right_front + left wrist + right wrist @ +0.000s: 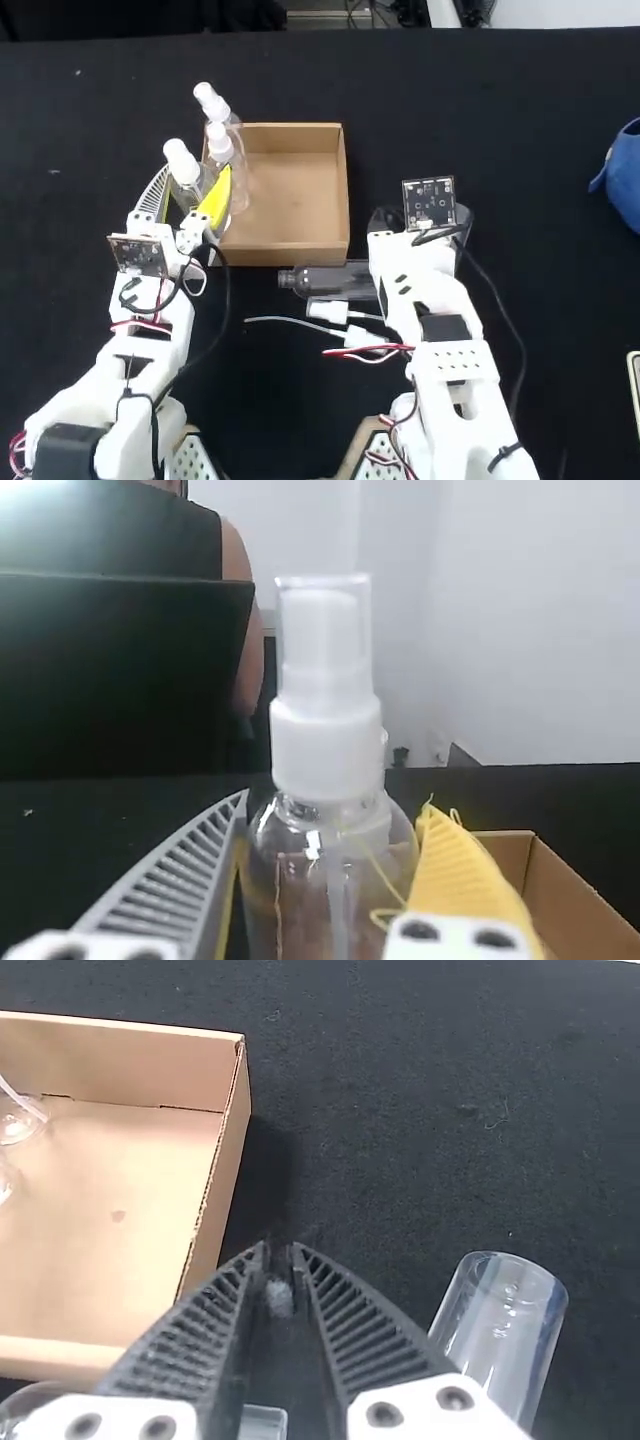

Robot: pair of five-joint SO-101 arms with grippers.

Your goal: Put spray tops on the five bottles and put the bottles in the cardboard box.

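My left pincer [197, 176] is clenched on a clear plastic bottle with a white spray top [325, 810]. I hold it upright at nine o'clock of the open brown cardboard box [300, 127], just outside its wall, while two more capped clear bottles [225, 160] stand inside at the ten o'clock corner. If I swing in low, I judge the base could catch the wall or topple those two. At six o'clock an uncapped clear bottle [325, 280] lies on the black tabletop [500, 120] by loose white spray tops [330, 312], and my right pincer [275, 1255], closed on nothing I can make out, could set it rolling.
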